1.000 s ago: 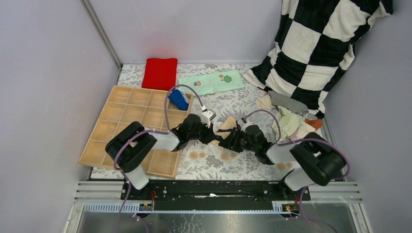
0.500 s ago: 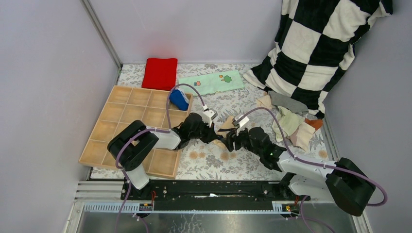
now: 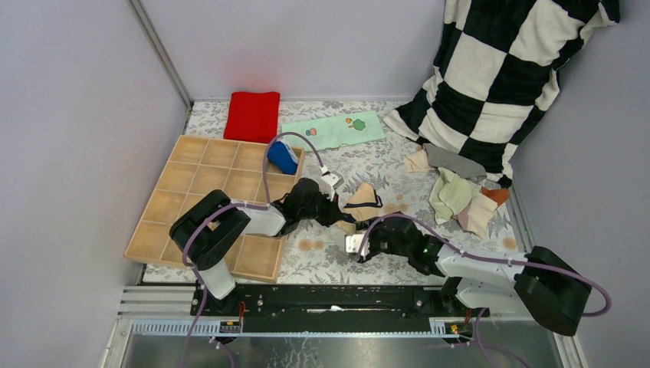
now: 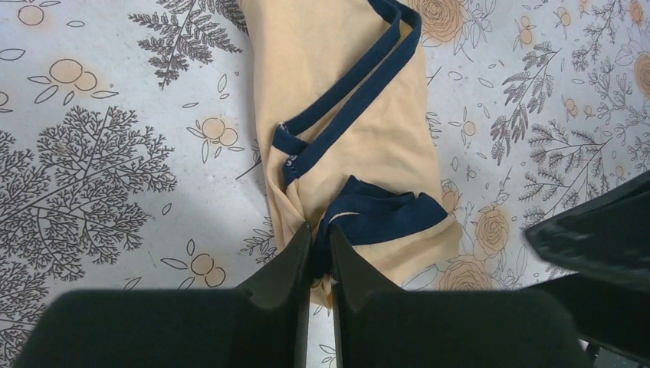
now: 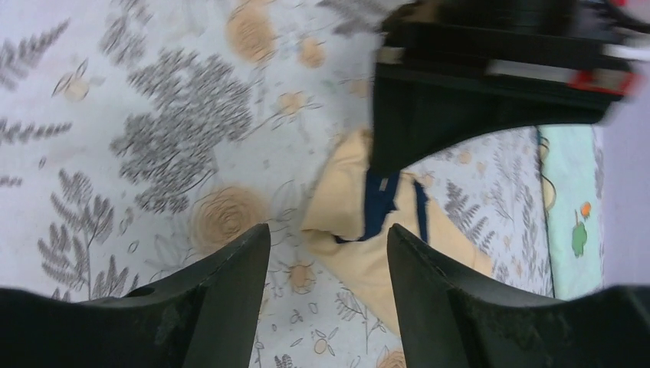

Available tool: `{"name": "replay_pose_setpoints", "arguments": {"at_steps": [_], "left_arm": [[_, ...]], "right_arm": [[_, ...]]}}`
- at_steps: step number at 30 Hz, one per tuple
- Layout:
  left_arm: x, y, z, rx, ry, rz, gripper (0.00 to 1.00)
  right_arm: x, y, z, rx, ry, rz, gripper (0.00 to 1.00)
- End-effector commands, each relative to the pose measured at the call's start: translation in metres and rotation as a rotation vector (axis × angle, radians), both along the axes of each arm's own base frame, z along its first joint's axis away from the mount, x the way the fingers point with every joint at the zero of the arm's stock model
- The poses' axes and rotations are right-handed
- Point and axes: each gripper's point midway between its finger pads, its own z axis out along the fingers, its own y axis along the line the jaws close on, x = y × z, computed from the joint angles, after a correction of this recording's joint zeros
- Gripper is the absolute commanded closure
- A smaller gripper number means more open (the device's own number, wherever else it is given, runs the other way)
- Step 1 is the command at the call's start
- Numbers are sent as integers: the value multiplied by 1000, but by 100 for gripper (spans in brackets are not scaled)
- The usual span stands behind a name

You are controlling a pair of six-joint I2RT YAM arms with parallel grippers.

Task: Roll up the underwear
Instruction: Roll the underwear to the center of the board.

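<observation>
A: Left claw (image 4: 320, 234)?
B: Pressed together, pinching the near edge of the tan underwear (image 4: 345, 100), right by its dark trim.
A: Where's that brief?
B: On the floral surface (image 3: 398, 165), partly folded, about centre of the top view. Wooden tray (image 3: 176, 207) at its 9 o'clock.
A: Right claw (image 5: 328, 230)?
B: Spread, gripping nothing, at 6 o'clock of the tan brief, apart from the fabric.
A: Other underwear?
B: Loose pile (image 3: 460, 193) at 3 o'clock, just beside the checkered blanket (image 3: 498, 69). 1 blue piece (image 3: 282, 159) in a tray compartment, at 10 o'clock.
</observation>
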Motion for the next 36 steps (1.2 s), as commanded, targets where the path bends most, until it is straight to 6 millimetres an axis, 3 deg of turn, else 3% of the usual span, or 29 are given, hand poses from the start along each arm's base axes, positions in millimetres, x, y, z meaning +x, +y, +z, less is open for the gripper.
{"name": "replay_pose_setpoints", "arguments": {"at_steps": [1, 10, 18, 26, 29, 33, 36], "left_arm": [[-2, -3, -4, 15, 5, -32, 84], [-4, -4, -6, 15, 14, -40, 83], [-5, -3, -6, 17, 16, -42, 83], [-6, -5, -1, 0, 16, -48, 81], [-6, -5, 8, -21, 3, -46, 74], [0, -1, 23, -44, -16, -16, 48], [12, 8, 42, -65, -42, 59, 36]], "right_arm": [[-3, 6, -17, -182, -150, 166, 36], [15, 5, -35, -353, -292, 203, 37], [20, -6, -59, -469, -283, 205, 41], [33, -9, -61, -467, -298, 118, 83], [35, -4, -58, -417, -297, 88, 100], [31, 0, -56, -344, -262, 64, 100], [26, 2, -55, -292, -232, 53, 100]]}}
